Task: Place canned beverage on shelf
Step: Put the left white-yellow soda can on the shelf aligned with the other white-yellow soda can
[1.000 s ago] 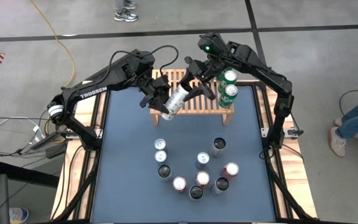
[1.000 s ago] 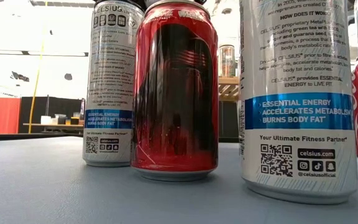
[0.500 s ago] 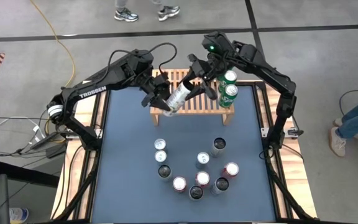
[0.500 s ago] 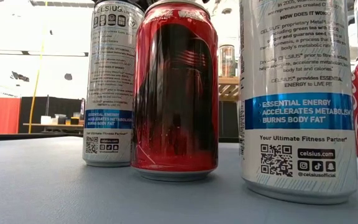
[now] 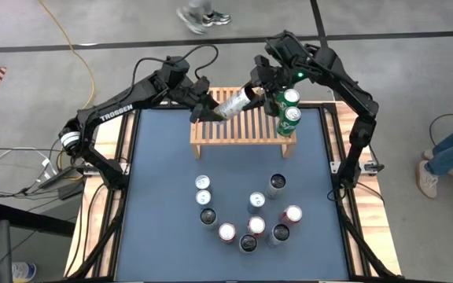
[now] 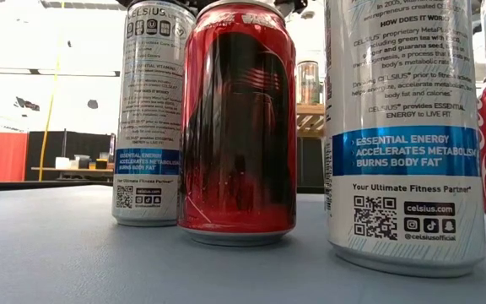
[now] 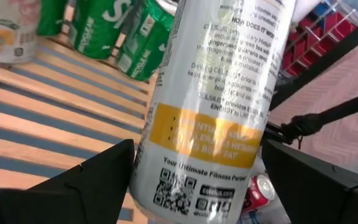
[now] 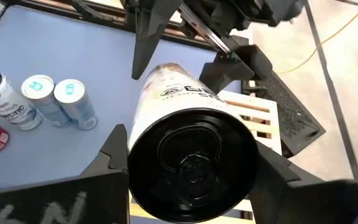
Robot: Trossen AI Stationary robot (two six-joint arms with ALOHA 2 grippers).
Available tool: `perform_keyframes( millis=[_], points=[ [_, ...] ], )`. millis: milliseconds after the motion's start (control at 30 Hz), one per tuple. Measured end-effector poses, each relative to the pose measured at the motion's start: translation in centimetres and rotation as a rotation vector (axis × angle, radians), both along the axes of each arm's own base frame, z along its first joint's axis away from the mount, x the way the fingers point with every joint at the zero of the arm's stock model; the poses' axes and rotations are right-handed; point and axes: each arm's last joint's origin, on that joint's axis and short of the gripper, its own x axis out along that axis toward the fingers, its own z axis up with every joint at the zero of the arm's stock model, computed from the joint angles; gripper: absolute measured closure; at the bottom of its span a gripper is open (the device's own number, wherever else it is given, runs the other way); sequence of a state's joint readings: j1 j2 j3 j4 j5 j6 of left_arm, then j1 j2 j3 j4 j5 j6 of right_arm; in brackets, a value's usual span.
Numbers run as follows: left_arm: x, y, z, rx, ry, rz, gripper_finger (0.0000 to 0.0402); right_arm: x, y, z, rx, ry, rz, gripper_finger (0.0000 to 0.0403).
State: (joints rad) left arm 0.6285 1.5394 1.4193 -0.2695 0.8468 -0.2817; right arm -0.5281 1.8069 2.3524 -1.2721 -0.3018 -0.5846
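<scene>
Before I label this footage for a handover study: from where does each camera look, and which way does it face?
High view: overhead, straight down on the table, the shelf, both arms.
Low view: at tabletop height, level across standing cans; the white can at right is nearest; barely any arm shows.
Left wrist view: past the left gripper, fingers apart beside the white can, shelf slats behind.
Right wrist view: past the right gripper, closed on that can's black end.
Both wrist views share the white can.

Shelf (image 6: pixel 310 119) mostly hidden behind foreground cans (image 6: pixel 239 127) in low view, passer-by (image 5: pixel 203 14) cut off by high view's edge
</scene>
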Motion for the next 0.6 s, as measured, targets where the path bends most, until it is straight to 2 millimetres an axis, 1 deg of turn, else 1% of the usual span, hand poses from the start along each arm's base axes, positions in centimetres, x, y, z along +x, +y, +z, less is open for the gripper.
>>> perform_keyframes(
  millis=[200,400,600],
  points=[
    [0.01,0.11,-0.05,0.026,0.009,0.04,0.0066,-0.01,-0.14,0.1,-0.016,-0.007,-0.01,0.0228],
    [0.0,0.06,-0.08,0.061,-0.001,0.015,0.0066,-0.07,-0.16,0.14,-0.026,-0.007,-0.005,0.0228],
    [-0.04,0.03,0.59,0.135,0.023,0.067,0.0066,-0.44,-0.68,0.09,-0.029,0.004,-0.027,0.0228]
  ],
)
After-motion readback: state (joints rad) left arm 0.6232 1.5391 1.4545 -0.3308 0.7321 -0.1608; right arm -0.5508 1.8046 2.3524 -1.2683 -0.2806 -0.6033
